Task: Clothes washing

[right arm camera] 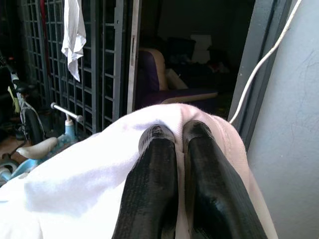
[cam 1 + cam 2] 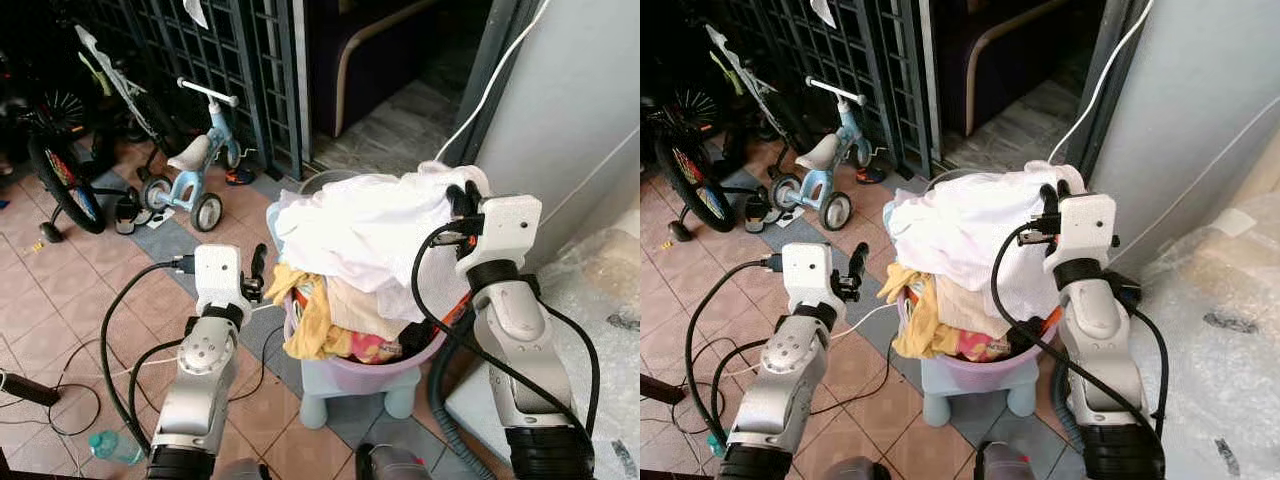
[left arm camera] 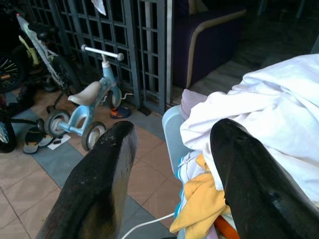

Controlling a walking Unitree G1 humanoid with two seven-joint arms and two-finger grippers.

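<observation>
A pink laundry basket [image 2: 402,363] heaped with clothes stands on a pale blue stool [image 2: 340,398] in front of me. A large white cloth [image 2: 360,225] lies on top, with a yellow garment [image 2: 312,322] hanging over the left rim. My right gripper [image 2: 458,193] is at the pile's upper right edge, shut on the white cloth [image 1: 84,174], and its two fingers [image 1: 154,169] are pressed together. My left gripper [image 2: 257,266] stands open just left of the basket, holding nothing. Between its spread fingers [image 3: 107,169], the wrist view takes in the cloth [image 3: 259,104] and the tiled floor.
A child's blue balance bike [image 2: 195,165] and a bicycle [image 2: 60,170] stand at the back left by a dark metal grille [image 2: 230,60]. A grey wall [image 2: 570,100] and bubble wrap [image 2: 600,280] are close on the right. Cables [image 2: 120,330] and a plastic bottle [image 2: 115,447] lie on the floor at left.
</observation>
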